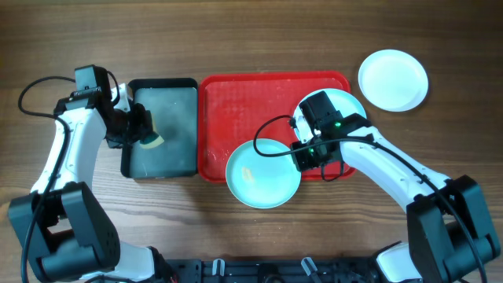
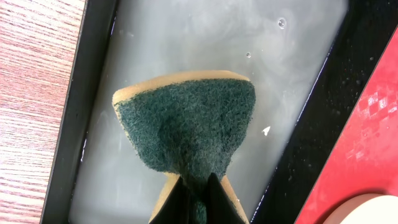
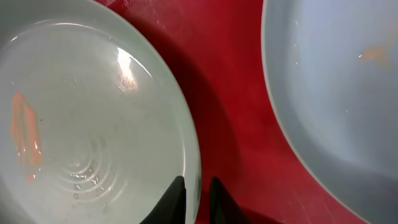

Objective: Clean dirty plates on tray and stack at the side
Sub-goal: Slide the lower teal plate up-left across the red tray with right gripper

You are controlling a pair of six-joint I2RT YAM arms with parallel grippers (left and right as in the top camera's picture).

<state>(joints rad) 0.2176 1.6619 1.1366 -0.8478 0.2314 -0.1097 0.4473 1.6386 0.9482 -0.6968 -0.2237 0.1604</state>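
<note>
We look down on a wooden table (image 1: pixel 236 39) with a warm brown grain; nothing of the room beyond it shows. The red tray (image 1: pixel 236 110) lies at the middle, its surface wet and speckled. Touching its left side is a grey tray (image 1: pixel 177 126) with a black rim, holding shallow cloudy water (image 2: pixel 205 43).

The left gripper (image 2: pixel 194 183) hangs over that grey tray. Its jaws are clamped on a sponge (image 2: pixel 186 124), green scouring face towards the camera and yellow foam behind.

The near aqua plate (image 1: pixel 259 177) sits on the near rim of the red tray, and its near part juts out over the table. Water beads and an orange smear (image 3: pixel 22 130) lie in its well. The right gripper (image 3: pixel 197 186) is at its right edge, the jaws drawn close with the plate's rim between them, not yet pinched.

The far aqua plate (image 1: pixel 354 106) rests at the right end of the red tray, partly hidden under the right arm, and also bears a faint orange mark (image 3: pixel 376 55). The white plate (image 1: pixel 393 80) lies on the bare table, just beyond the tray's far right corner.
</note>
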